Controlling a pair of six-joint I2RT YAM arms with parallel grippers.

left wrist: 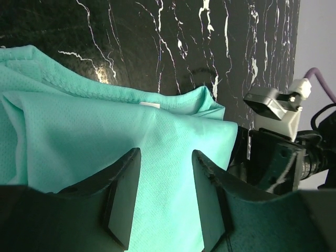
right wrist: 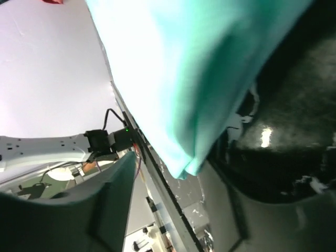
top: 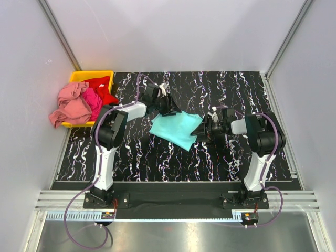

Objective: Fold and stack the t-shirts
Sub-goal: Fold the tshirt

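Top external view counts four shirts, one bin and two arms. One teal shirt lies folded in the middle of the black marbled worktop, with a corner pointing to the lower right of the frame. The other three are at the upper left in the yellow bin: a red shirt at the back, a magenta shirt in the middle, and a salmon pink shirt spilling over the bin's left rim. The left arm reaches to the teal shirt's upper left edge and the right arm to its right edge.

Left wrist view shows the left fingers spread with a clear gap, teal cloth filling the space behind them, nothing pinched.

Right wrist view shows the right fingers wide apart, and a folded edge of the teal shirt reaches into the gap without either finger pressing on it
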